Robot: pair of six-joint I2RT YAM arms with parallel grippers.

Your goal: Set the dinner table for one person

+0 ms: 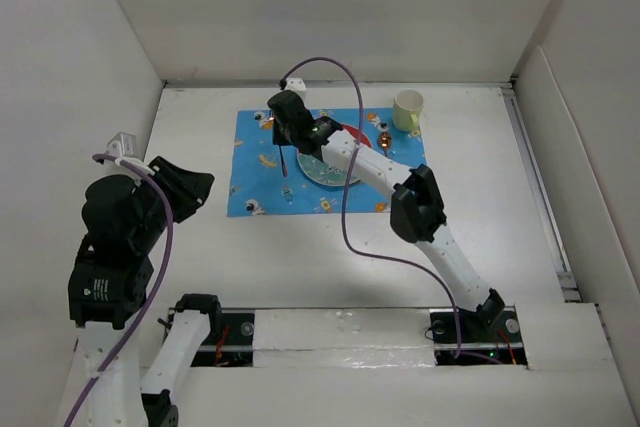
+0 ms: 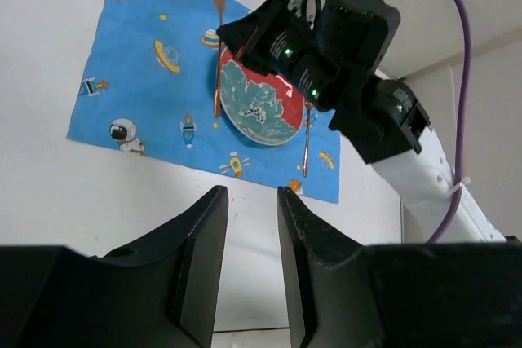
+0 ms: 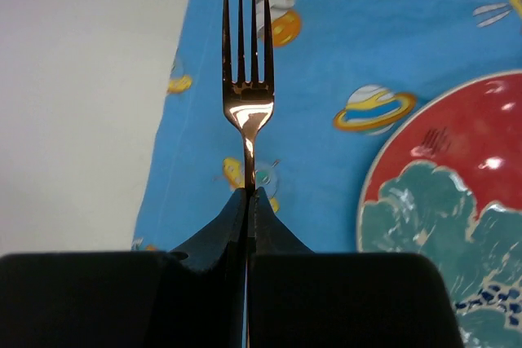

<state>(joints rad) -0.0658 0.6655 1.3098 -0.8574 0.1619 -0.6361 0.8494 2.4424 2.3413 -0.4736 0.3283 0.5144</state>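
My right gripper is shut on the handle of a copper fork. The tines point away over the blue space-print mat, left of the red and teal plate. From above, the right gripper reaches over the mat's left half and its arm hides part of the plate. A copper spoon lies on the mat on the plate's other side. My left gripper hangs open and empty above the white dinner table, off the mat's left edge. I cannot tell whether the fork touches the mat.
A pale yellow cup stands at the mat's far right corner. White wall panels close in the table on the left, back and right. A purple cable loops from the right arm over the table.
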